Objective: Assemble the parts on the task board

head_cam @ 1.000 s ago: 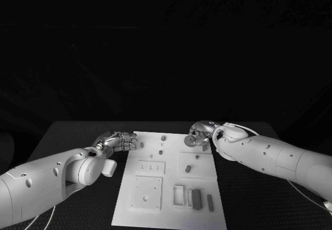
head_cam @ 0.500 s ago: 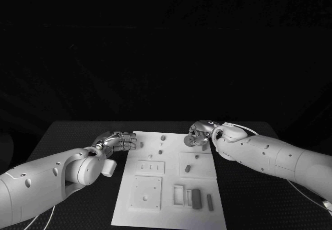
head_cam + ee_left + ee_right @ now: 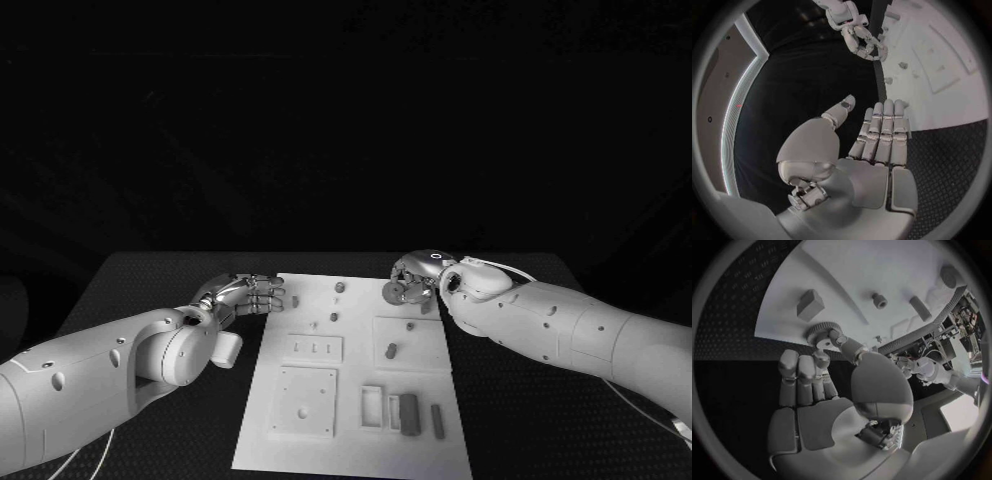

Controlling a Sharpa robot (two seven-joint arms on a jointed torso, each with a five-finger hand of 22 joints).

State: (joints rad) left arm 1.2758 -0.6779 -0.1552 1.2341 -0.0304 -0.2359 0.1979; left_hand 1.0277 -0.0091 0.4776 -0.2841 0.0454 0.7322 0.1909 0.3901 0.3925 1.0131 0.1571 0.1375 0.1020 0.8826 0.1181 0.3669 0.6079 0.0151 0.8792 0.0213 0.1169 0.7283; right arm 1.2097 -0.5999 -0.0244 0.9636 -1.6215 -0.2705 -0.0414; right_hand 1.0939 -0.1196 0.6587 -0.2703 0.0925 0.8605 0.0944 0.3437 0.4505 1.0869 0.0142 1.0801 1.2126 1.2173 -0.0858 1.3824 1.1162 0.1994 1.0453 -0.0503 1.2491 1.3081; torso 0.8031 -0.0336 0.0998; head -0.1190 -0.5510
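The white task board (image 3: 361, 370) lies in the middle of the black table. My right hand (image 3: 418, 272) is down at the board's far right corner and pinches a small toothed gear (image 3: 394, 291) between thumb and a finger; the gear (image 3: 820, 334) is plain in the right wrist view, down at the board (image 3: 879, 270). My left hand (image 3: 248, 295) hovers at the board's far left edge, fingers straight, thumb apart, holding nothing (image 3: 879, 135). Small pegs (image 3: 340, 288) (image 3: 391, 351) stand on the board.
Near the board's front lie a square plate (image 3: 307, 402), a slotted plate (image 3: 316, 349) and two dark bars (image 3: 410, 414). A block (image 3: 809, 304) and a short peg (image 3: 879, 300) sit close to the gear. Black table (image 3: 159, 290) surrounds the board.
My right hand has stayed in place with the gear still pinched. The left hand has stayed where it was.
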